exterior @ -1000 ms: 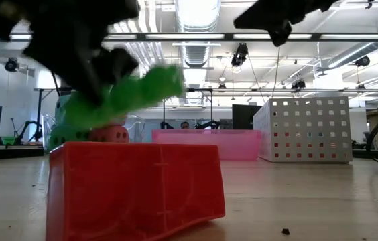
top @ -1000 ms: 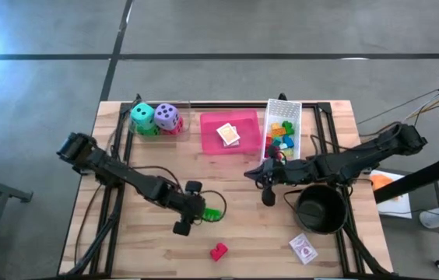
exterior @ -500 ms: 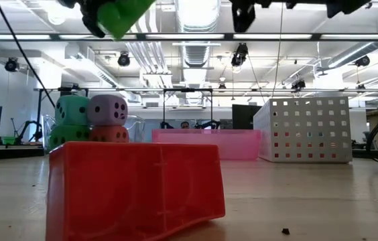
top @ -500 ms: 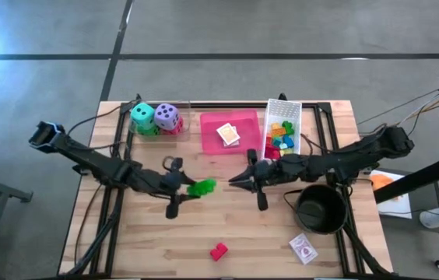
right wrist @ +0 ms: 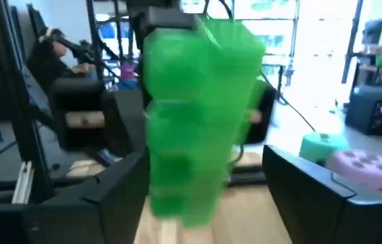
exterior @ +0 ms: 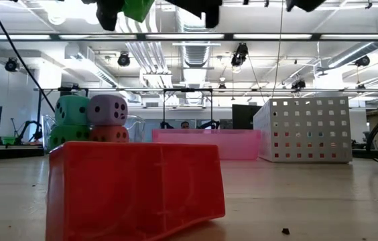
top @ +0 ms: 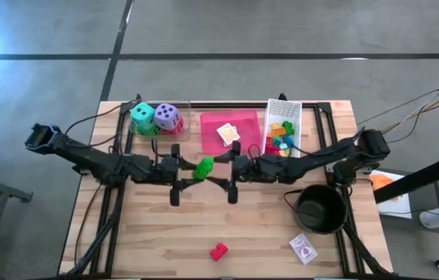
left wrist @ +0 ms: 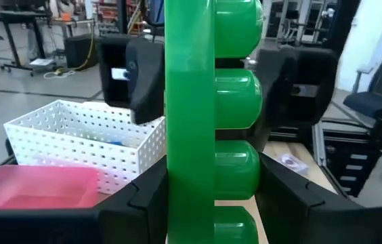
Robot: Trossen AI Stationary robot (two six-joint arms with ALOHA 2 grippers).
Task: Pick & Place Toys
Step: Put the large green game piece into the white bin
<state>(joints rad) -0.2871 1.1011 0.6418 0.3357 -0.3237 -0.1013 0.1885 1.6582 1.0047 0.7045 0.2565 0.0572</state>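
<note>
Both arms have swung inward since a second ago, when the left gripper (top: 182, 169) was lower on the table with the green brick (top: 202, 167) and the right gripper (top: 227, 168) hung near the black pot (top: 320, 210). Now the two grippers face each other above mid-table, the brick between them, lifted clear of the wood. In the left wrist view the left jaws are clamped on the brick's sides, studs facing right. In the right wrist view the right fingers (right wrist: 309, 183) stand apart on either side of the brick, not touching it; they have spread from closed.

This looks like a handover in the air. The brick is most likely hard, light, smooth plastic: it should not give under pressure and may slip or twist if pinched on a corner. The right jaws would best close on flat opposite faces left free by the left fingers, squarely, before the left lets go.

Elsewhere, soft dice (top: 156, 118) sit stacked at the far left, a red brick (top: 219, 251) and a card pack (top: 303, 249) lie near, and the white basket (top: 297, 138) holds more bricks.
</note>
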